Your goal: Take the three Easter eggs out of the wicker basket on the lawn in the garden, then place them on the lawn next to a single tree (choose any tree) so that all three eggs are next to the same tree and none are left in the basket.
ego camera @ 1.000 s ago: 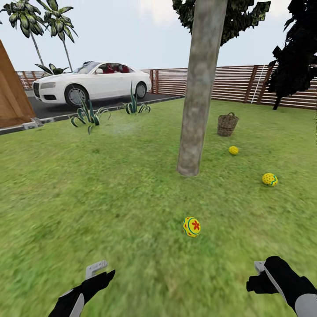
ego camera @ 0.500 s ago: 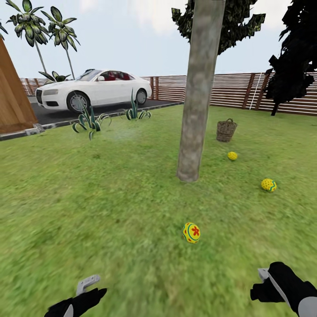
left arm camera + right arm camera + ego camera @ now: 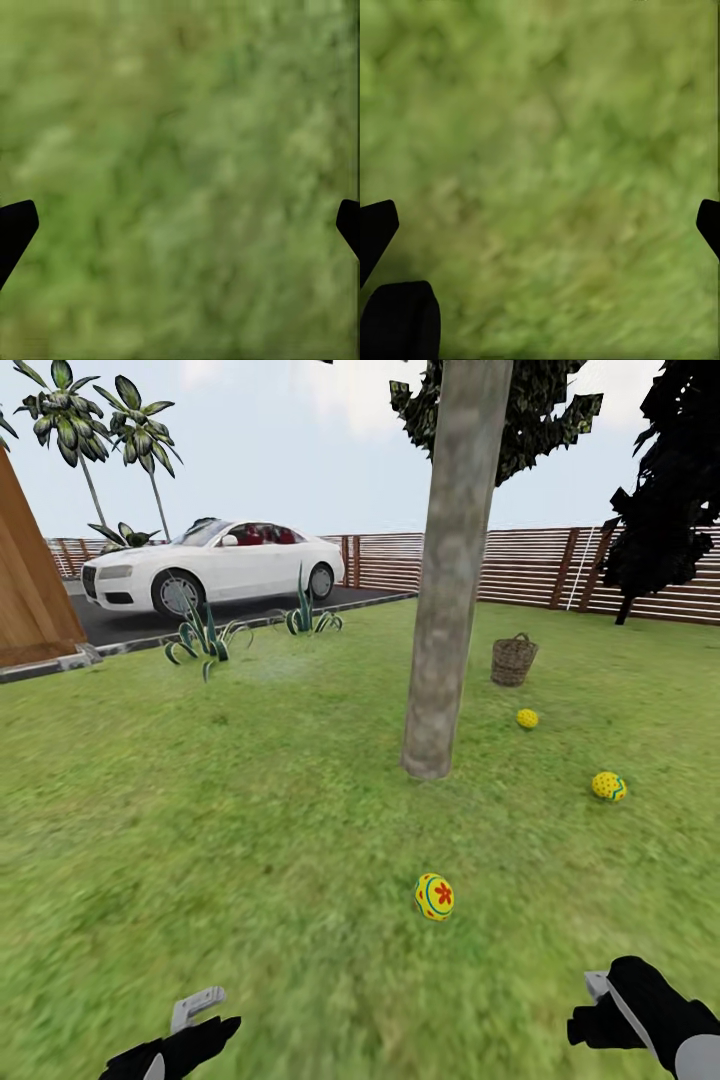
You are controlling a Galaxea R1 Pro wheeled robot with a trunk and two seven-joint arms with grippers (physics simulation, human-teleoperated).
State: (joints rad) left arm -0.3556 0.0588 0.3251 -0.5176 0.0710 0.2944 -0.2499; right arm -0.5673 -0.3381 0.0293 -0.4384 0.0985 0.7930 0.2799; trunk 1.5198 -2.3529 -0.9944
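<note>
Both arms have dropped lower; each gripper (left [image 3: 190,1015], right [image 3: 598,1000]) hangs released. Risk: the farthest egg [image 3: 527,718], at one o'clock, may count as too distant from the tree [image 3: 445,610].

Lawn [image 3: 250,810] with 3 eggs [image 3: 434,896], basket [image 3: 513,660]

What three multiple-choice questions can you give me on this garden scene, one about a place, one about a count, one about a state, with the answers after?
1. Where is the wicker basket?
A. on the lawn beyond the tree
B. on the driveway
C. against the car

2. How many Easter eggs lie on the grass?
A. one
B. two
C. three

3. What is the left pincer doing?
A. gripping an egg
B. open over grass
C. holding the basket

Answers:
1 A: it stands on the lawn past the tree.
2 C: eggs at.
3 B: its wrist view has fingertips wide apart over bare grass.
</note>
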